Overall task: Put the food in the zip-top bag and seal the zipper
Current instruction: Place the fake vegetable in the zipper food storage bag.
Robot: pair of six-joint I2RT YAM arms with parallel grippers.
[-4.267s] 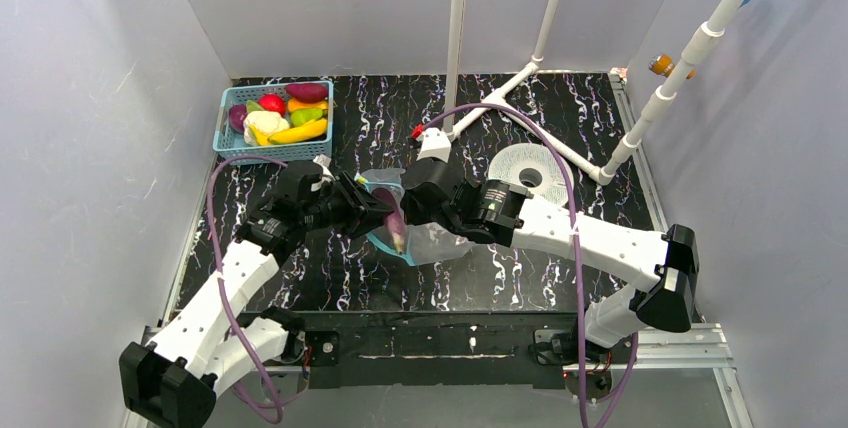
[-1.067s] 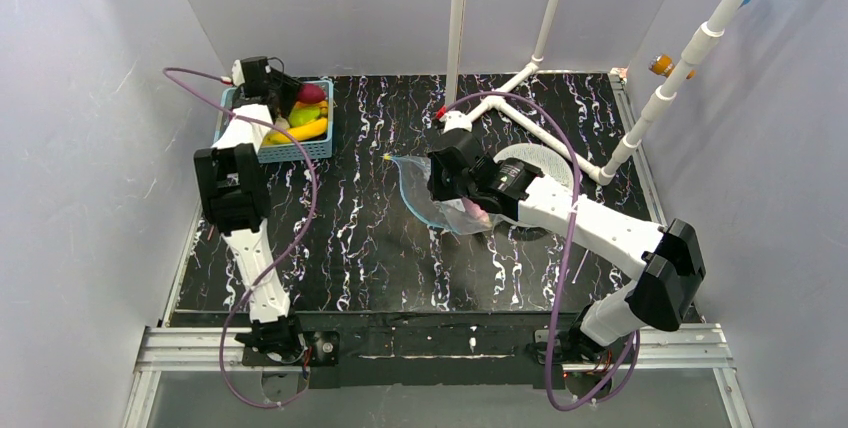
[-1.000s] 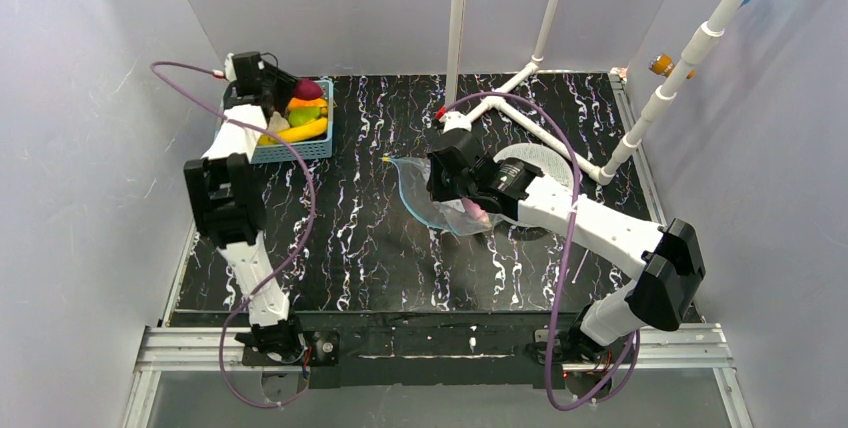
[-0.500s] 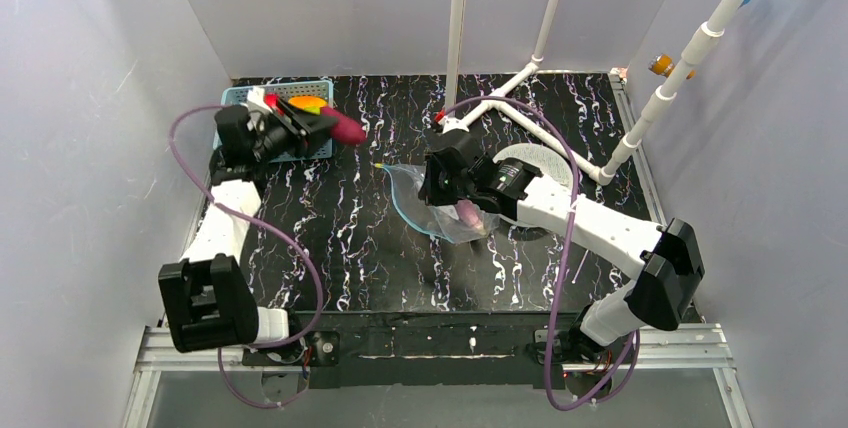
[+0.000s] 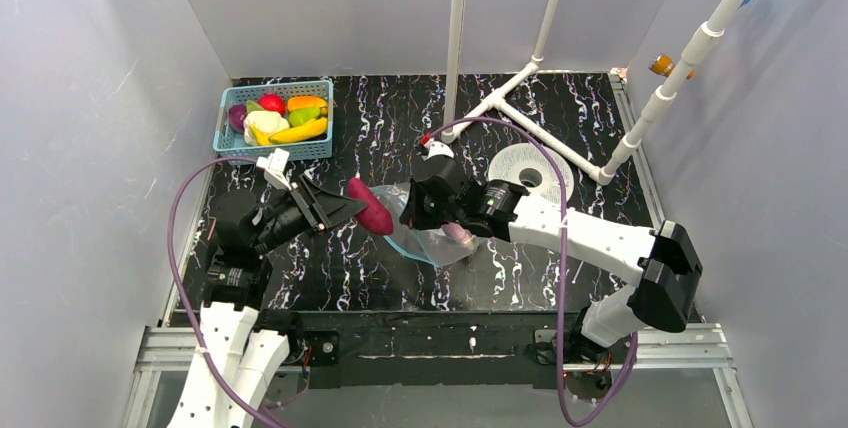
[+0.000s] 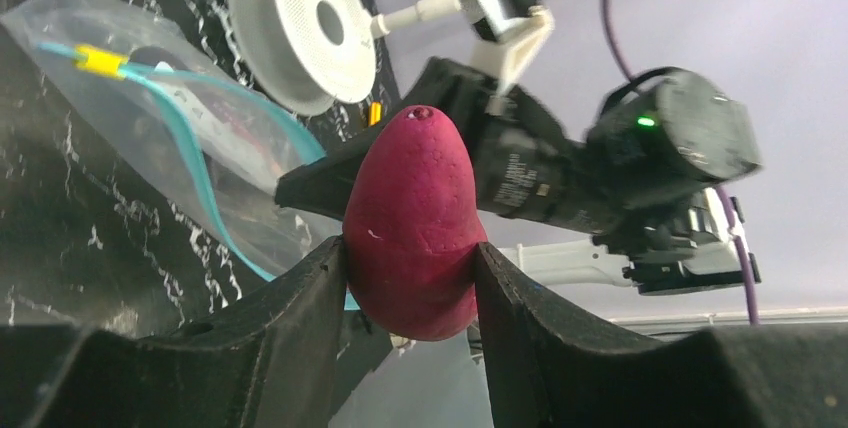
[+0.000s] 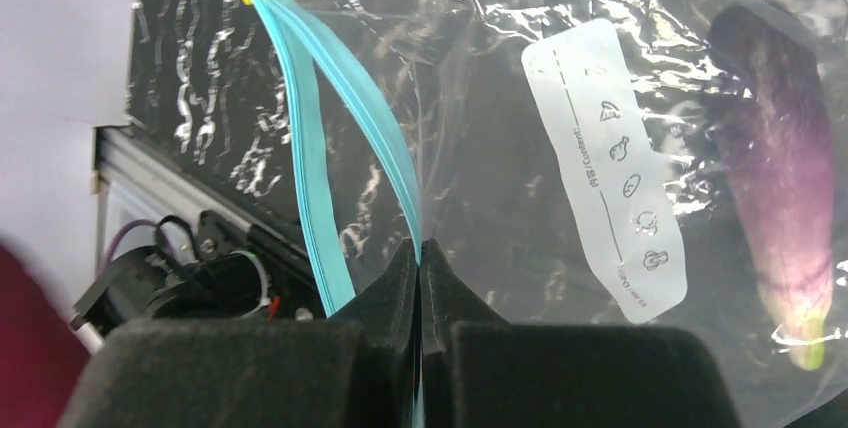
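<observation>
Pinching red food [image 6: 415, 188]: left end effector [image 6: 410, 250]; right end effector [image 7: 420, 246] clamps zipper [image 7: 300, 118]; wrist view shows bagged eggplant [image 7: 785, 178].

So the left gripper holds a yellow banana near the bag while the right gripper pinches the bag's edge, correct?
Not a banana: the left wrist view shows the left gripper clamped on a dark red piece. The right gripper does pinch the zip-top bag at its edge.

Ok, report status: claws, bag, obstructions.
Left claw shut on dark-red food piece, beside zip-top bag mouth. Right claw pinching bag rim, zipper open, eggplant inside. Path looks clear.
</observation>
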